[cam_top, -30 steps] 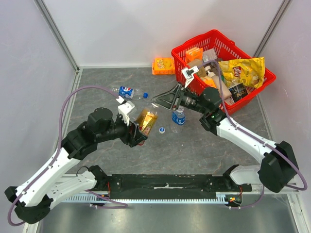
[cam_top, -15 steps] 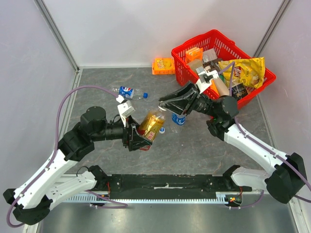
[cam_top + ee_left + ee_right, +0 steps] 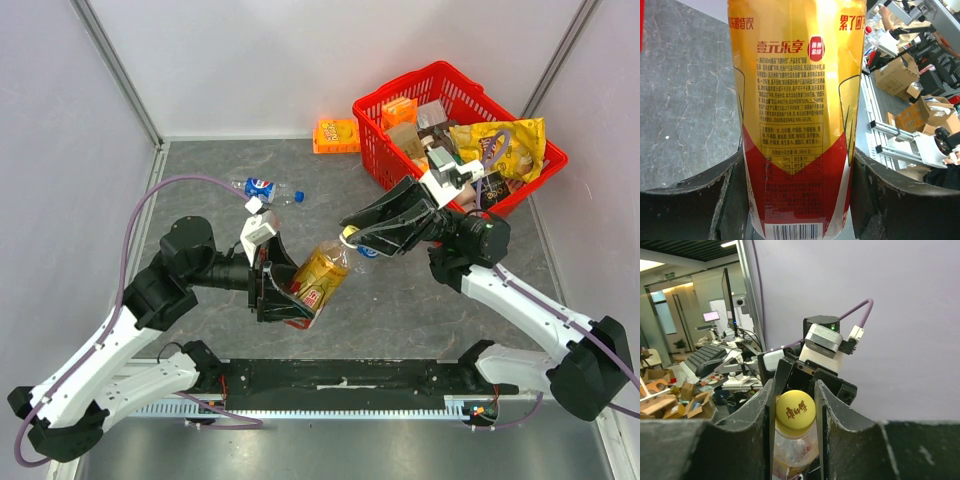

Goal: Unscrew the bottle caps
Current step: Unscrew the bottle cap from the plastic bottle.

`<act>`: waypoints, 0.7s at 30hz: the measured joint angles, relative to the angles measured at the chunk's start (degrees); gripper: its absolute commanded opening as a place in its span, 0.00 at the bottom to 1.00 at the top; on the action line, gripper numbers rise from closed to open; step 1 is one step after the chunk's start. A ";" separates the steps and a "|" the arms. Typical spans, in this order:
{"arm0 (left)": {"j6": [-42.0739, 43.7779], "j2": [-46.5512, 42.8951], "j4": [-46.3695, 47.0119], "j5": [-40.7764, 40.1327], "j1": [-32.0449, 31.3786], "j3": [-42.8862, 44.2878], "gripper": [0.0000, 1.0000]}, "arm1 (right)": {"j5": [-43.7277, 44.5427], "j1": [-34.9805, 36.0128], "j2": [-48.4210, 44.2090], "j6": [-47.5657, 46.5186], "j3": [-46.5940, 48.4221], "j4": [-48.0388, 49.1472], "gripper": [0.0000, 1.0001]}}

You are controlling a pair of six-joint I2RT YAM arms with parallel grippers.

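My left gripper (image 3: 287,292) is shut on the lower body of the amber bottle (image 3: 322,272), which is lifted off the table and tilted towards the right arm. In the left wrist view the bottle's red and yellow label (image 3: 800,100) fills the space between the jaws of the left gripper (image 3: 795,159). My right gripper (image 3: 349,233) is shut on the bottle's yellow cap (image 3: 795,412), with a finger (image 3: 765,410) on each side. A clear bottle with a blue label (image 3: 260,187) lies at the back, with a small blue cap (image 3: 298,195) on its neck. A second clear bottle (image 3: 369,250) shows partly behind the right gripper.
A red basket (image 3: 440,68) full of snack packs, including a yellow chip bag (image 3: 500,145), stands at the back right. An orange box (image 3: 336,135) lies against the back wall. The whitish cap is hidden.
The left gripper has lifted and tilted the amber bottle towards the right. The right gripper has risen too, still closed round the yellow cap.
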 measured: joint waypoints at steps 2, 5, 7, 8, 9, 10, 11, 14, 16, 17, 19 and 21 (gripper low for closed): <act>-0.50 0.31 0.20 0.98 0.00 0.00 0.02 | -0.35 0.00 0.63 1.79 0.00 1.53 0.09; -1.03 0.66 0.20 1.25 0.00 0.00 0.02 | -0.44 -0.11 1.55 3.80 0.00 2.93 0.15; -1.07 0.66 0.17 1.20 0.00 0.02 0.02 | -0.39 -0.11 1.81 4.44 0.00 3.45 0.27; -1.07 0.66 0.17 1.18 0.00 0.02 0.02 | -0.26 -0.11 1.84 4.50 0.00 3.61 0.35; -1.05 0.63 0.15 1.11 0.00 0.02 0.02 | -0.20 -0.11 1.84 4.50 0.00 3.65 0.42; -1.03 0.55 0.11 0.87 0.00 0.00 0.02 | -0.11 -0.11 1.84 4.46 0.00 3.67 0.48; -1.01 0.44 -0.02 0.52 0.00 0.02 0.02 | 0.00 -0.11 1.84 4.44 0.00 3.61 0.53; -0.59 -0.11 -0.09 -1.14 0.00 0.04 0.02 | 0.09 -0.22 1.84 4.83 0.00 3.48 0.71; -0.20 -0.52 -0.52 -2.49 0.00 0.15 0.02 | 0.24 -0.46 1.84 5.22 0.00 3.39 0.82; 0.00 -0.70 -1.01 -3.08 0.00 0.26 0.02 | 0.35 -0.72 1.79 5.16 0.00 3.28 0.87; 0.61 -0.79 -1.92 -4.39 0.00 0.35 0.02 | 1.09 -1.29 1.66 5.18 0.00 2.54 0.94; 1.25 -0.83 -3.02 -5.75 0.00 0.37 0.02 | 1.64 -1.75 1.27 4.81 0.00 0.98 0.98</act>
